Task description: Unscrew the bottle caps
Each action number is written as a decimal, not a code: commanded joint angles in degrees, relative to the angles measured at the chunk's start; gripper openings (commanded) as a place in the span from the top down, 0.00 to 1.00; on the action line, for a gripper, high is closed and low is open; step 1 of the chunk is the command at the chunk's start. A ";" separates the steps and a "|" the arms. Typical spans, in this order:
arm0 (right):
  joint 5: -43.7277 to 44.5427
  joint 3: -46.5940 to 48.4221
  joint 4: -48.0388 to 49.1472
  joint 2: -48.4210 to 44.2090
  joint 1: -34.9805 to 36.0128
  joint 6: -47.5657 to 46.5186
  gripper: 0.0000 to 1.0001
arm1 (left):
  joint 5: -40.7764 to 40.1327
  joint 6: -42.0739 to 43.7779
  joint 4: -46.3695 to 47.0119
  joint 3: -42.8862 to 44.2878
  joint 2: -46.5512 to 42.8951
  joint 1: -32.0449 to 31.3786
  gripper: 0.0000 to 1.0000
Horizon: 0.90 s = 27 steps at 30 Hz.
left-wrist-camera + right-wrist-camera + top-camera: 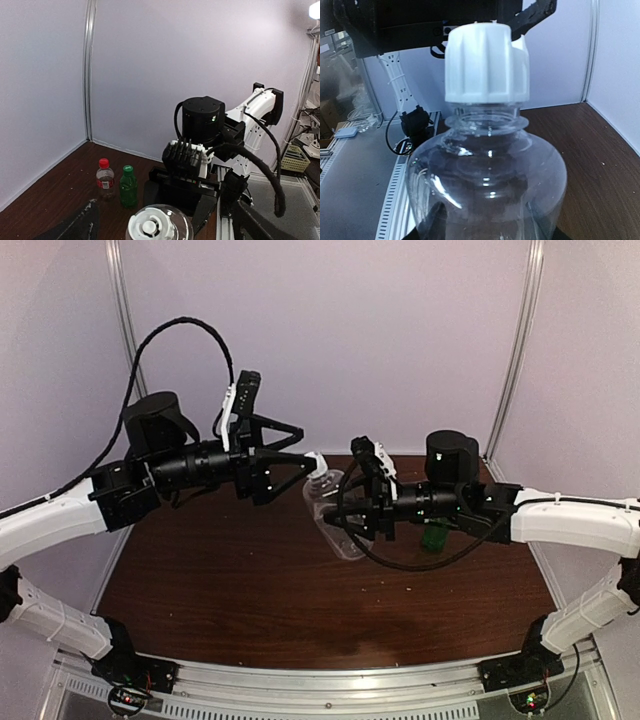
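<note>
The white cap [486, 62] sits on the neck of the clear bottle [485, 185]. That bottle is up off the table [250, 590] near its middle and tilted, with the cap end toward my left arm. My right gripper [350, 520] has its jaws pinched on the bottle's body. My left gripper [303, 462] is right at the cap with its jaws spread wide. In my left wrist view the cap faces me end-on, with open space on either side of it.

The other two bottles stand upright on the table, just beside each other and well apart from both my grippers. They are the green bottle [128, 189] with its green cap [128, 169] on, and the smaller red-labelled bottle [104, 181] with its red cap [103, 163] on. From above only the green one shows, partly hidden by my right forearm. I cannot make out the red-labelled one there.

Both my arms reach inward from the sides, forearms roughly level, wrists facing each other over the middle of the table. A black cable [160, 335] loops high above my left arm.
</note>
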 commanded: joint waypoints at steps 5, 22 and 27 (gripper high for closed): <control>-20.70 3.99 -1.08 0.60 -0.39 0.85 0.52 | 18.15 5.11 1.09 -0.18 -0.57 1.55 0.08; -26.56 5.93 1.25 4.05 -0.40 4.30 0.52 | 27.57 -0.01 6.81 0.84 5.15 1.60 0.45; -26.18 5.70 1.22 4.06 -0.38 4.30 0.53 | 27.91 -0.50 7.18 0.86 5.57 1.66 0.59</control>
